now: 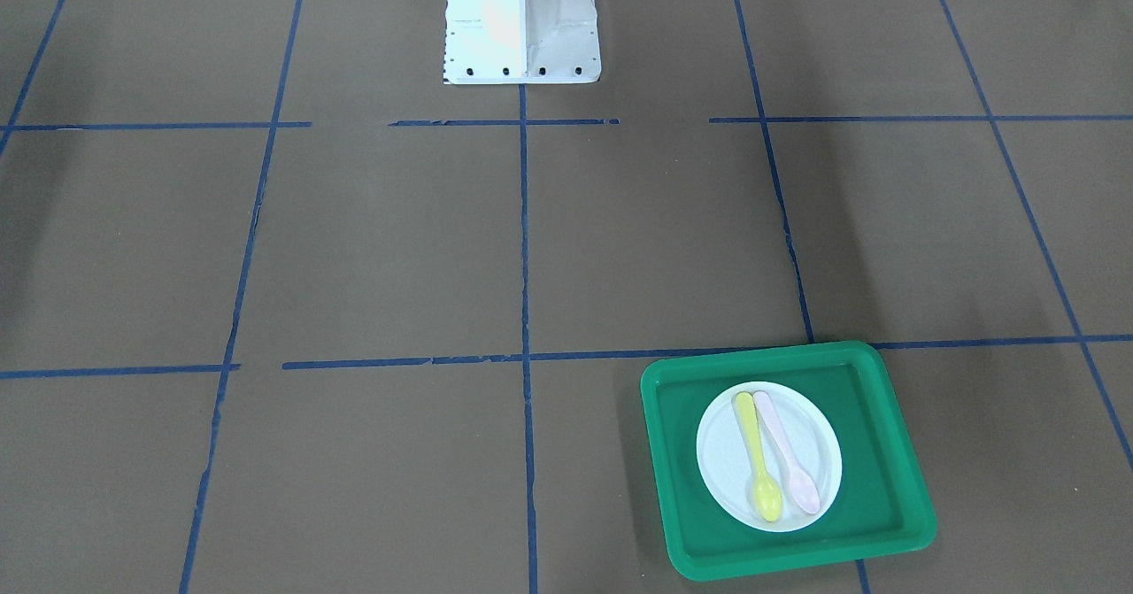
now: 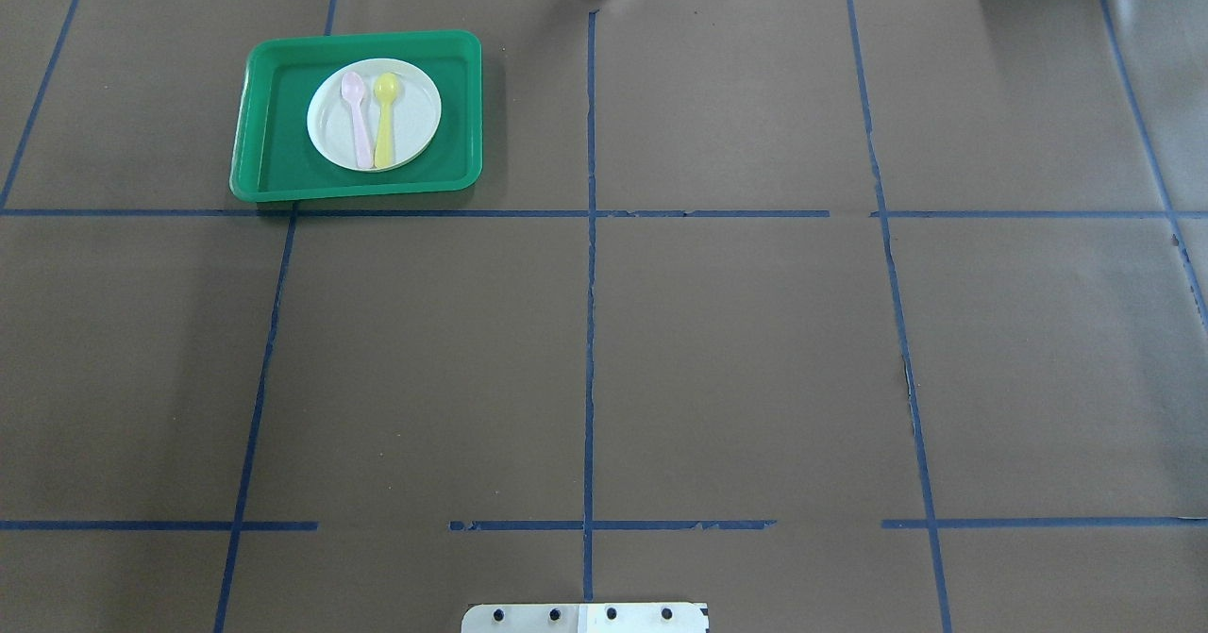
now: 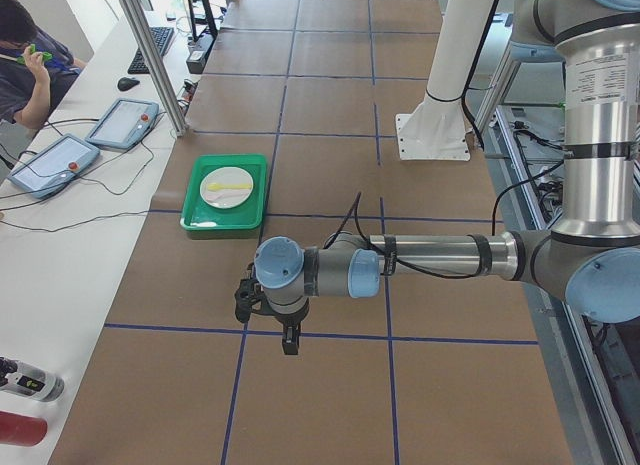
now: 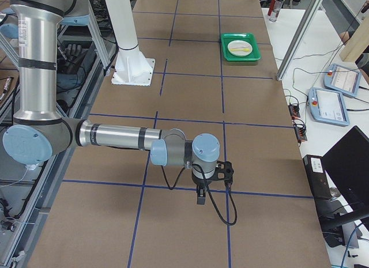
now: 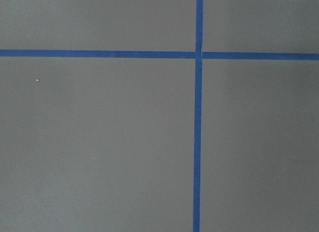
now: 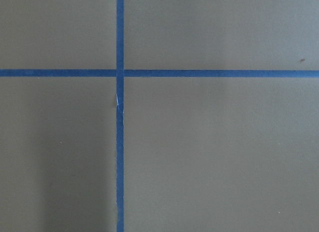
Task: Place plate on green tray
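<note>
The small white plate [image 1: 721, 461] lies inside the green tray [image 1: 885, 497] at the far left of the table in the overhead view, plate [image 2: 326, 128] on tray [image 2: 274, 157]. A yellow spoon [image 1: 759, 457] and a pink spoon [image 1: 786, 452] lie on the plate. My left gripper [image 3: 289, 337] hangs over bare table, well away from the tray [image 3: 224, 224]. My right gripper [image 4: 200, 196] hangs far from the tray [image 4: 241, 58]. Both show only in the side views, so I cannot tell if they are open or shut. The wrist views show only brown table and blue tape.
The white robot base [image 1: 522, 27] stands at the table's near middle. Blue tape lines grid the brown table cover. A side bench holds teach pendants [image 3: 123, 122], a metal post [image 3: 150, 60] stands at its edge, and a seated person [image 3: 25, 60] is beside it.
</note>
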